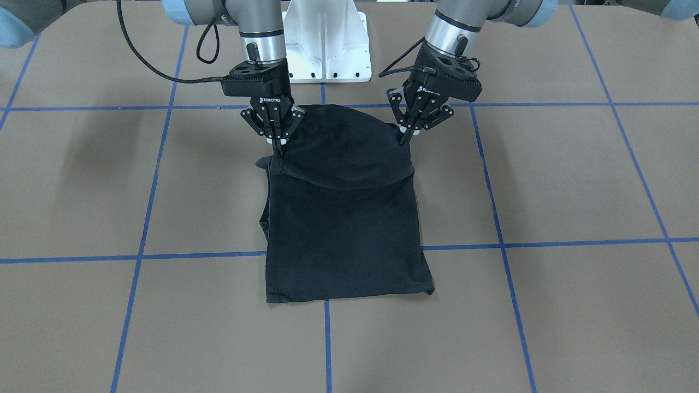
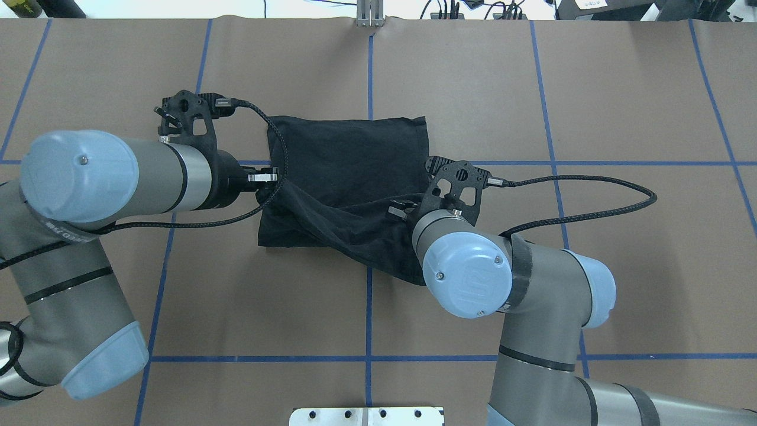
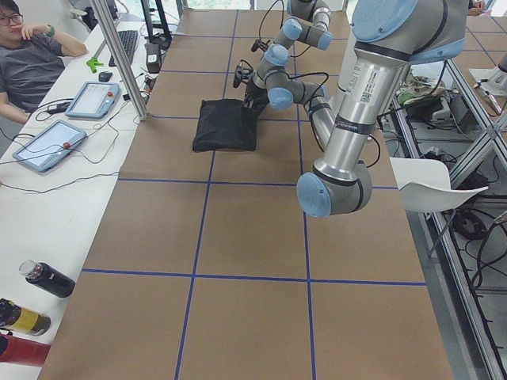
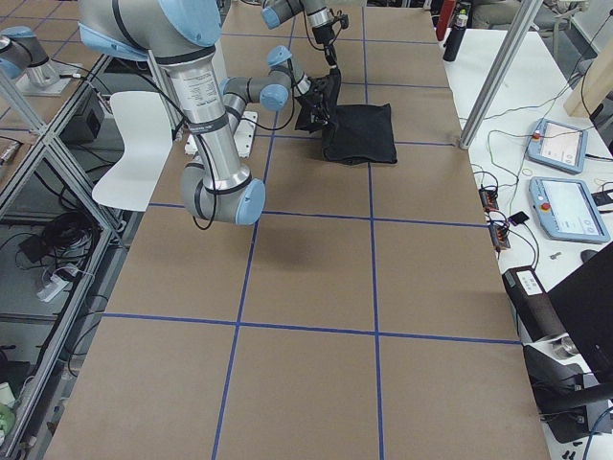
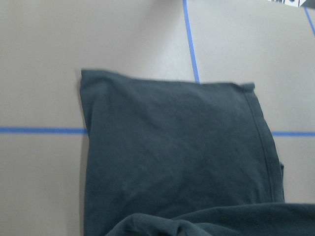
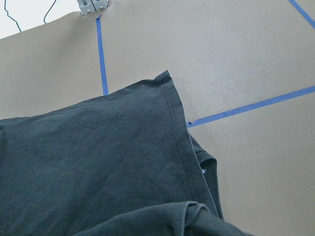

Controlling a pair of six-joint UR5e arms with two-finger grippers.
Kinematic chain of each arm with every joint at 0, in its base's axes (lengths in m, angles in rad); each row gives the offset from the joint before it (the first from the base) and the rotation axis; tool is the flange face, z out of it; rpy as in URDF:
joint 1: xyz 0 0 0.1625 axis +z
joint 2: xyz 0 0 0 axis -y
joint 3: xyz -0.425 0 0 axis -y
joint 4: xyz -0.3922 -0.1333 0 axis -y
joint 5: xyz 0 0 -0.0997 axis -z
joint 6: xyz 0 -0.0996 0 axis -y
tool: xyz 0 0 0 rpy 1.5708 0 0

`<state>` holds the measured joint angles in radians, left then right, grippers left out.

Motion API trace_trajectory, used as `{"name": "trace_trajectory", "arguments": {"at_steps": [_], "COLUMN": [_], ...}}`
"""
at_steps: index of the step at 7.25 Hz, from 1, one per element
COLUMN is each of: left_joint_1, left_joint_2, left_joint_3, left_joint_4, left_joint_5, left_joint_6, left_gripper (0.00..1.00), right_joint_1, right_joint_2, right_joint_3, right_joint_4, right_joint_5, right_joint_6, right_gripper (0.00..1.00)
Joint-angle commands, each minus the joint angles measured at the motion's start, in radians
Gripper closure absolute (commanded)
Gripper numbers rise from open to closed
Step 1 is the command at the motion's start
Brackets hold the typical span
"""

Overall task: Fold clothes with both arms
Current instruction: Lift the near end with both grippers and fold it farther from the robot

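The black left end effector [image 1: 405, 140] and right end effector [image 1: 279, 146] pinch the raised robot-side edge of the black cotton T-shirt [image 1: 344, 234], which lies on the brown bench [image 1: 546, 180]. Uneven travel could skew the fold.

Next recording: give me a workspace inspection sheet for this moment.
Surface: brown table with blue tape grid.
Job's things: black T-shirt, far part flat, robot-side edge raised.
Clutter: nothing seen on the table.
End effectors: left end effector and right end effector both shut on that raised edge.
Cables: left cable passes above the T-shirt's corner; right cable arcs over bare table.
Surroundings: seated person, tablets and bottles on a side bench.
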<state>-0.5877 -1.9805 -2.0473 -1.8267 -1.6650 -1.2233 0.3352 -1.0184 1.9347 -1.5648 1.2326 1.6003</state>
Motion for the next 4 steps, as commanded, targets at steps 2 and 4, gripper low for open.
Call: {"name": "trace_trajectory", "arguments": {"at_steps": [2, 4], "left_joint_1": [-0.043, -0.063], "left_joint_2": [-0.078, -0.127], "left_joint_3": [0.145, 0.246], "left_joint_4": [-0.013, -0.029], "left_joint_5": [0.008, 0.01], "left_joint_6": [0.011, 0.011], "left_gripper": [1.0, 1.0], "right_joint_1": [0.053, 0.088], "right_joint_2": [0.081, 0.125], "right_joint_3": [-0.121, -0.216], "right_joint_4": [0.005, 0.006], "right_joint_5": [0.018, 0.03], "right_joint_6": [0.001, 0.001], "right_gripper": [1.0, 1.0]}}
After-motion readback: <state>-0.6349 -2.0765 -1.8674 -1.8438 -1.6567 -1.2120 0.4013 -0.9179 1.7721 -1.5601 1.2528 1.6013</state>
